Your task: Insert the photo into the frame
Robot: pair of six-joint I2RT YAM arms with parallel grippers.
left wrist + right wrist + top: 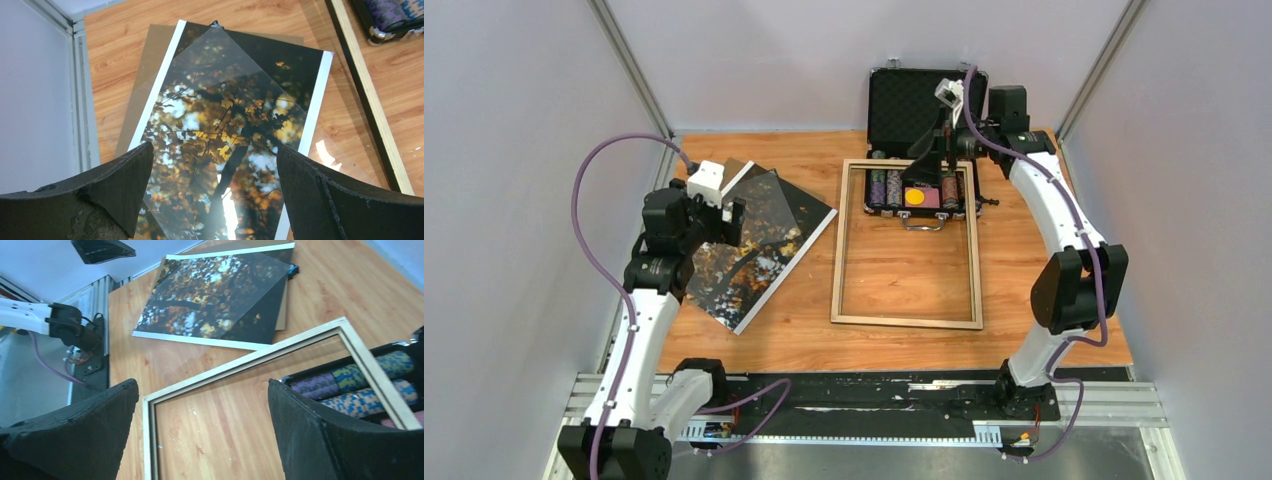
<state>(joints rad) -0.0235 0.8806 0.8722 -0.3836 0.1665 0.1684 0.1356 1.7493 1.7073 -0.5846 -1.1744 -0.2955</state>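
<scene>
The big dark tree photo (287, 57) with orange leaves lies slanted, near-left to far-right, under the left arm's spread, empty fingers (120, 185). The right arm's fingers (310, 430), also apart, are farther.

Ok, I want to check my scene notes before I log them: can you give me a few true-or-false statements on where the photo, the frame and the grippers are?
1. The photo already sits inside the frame. False: it lies on the table to the left of the frame.
2. A clear sheet lies on top of the photo. True.
3. The left gripper and the right gripper are both open and empty. True.
4. The right gripper hovers over the photo. False: the left gripper does. The right gripper is over the frame's far end, by the chip case.
</scene>
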